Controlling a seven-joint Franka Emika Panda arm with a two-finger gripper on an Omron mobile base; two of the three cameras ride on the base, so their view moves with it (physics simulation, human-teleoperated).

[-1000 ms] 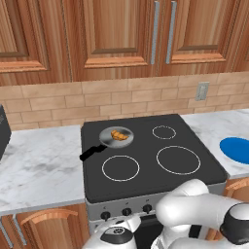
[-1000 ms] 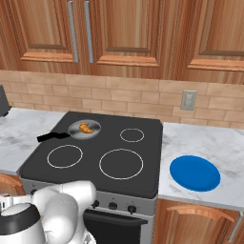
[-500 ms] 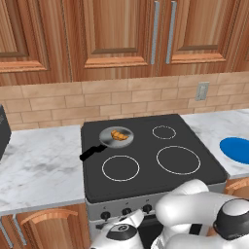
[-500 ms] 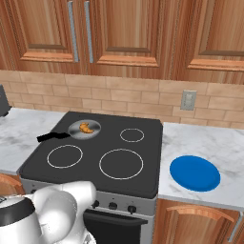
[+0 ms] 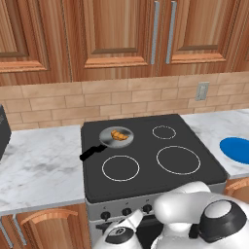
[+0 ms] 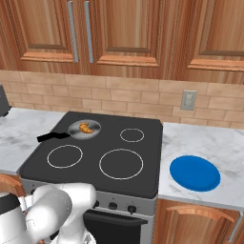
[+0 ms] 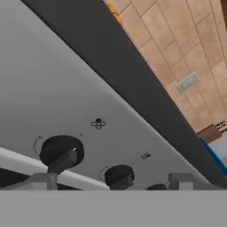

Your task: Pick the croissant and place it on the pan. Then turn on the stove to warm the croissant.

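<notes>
The croissant [image 5: 118, 135] [image 6: 86, 127] lies in the pan [image 5: 104, 139] [image 6: 75, 129], which sits on the rear left burner of the stove [image 5: 146, 146] [image 6: 109, 138] with its black handle pointing to the front left. My gripper [image 7: 115, 181] is down in front of the stove's steel front, open, with nothing between its fingers. In the hand view it faces the row of black knobs, a large one [image 7: 61, 153] towards the left finger and a smaller one [image 7: 119, 176] between the fingertips. The knobs [image 5: 126, 212] [image 6: 113, 206] line the front panel.
A flat blue plate [image 5: 236, 148] [image 6: 194, 172] lies on the marble counter right of the stove. A wall outlet [image 5: 202, 91] [image 6: 188, 100] sits on the brick backsplash. Wooden cabinets hang above, and a dark appliance [image 5: 2, 131] stands at the far left.
The arm has shifted only slightly, low in front of the stove. The croissant and pan have stayed in place, and the jaws stay open.
</notes>
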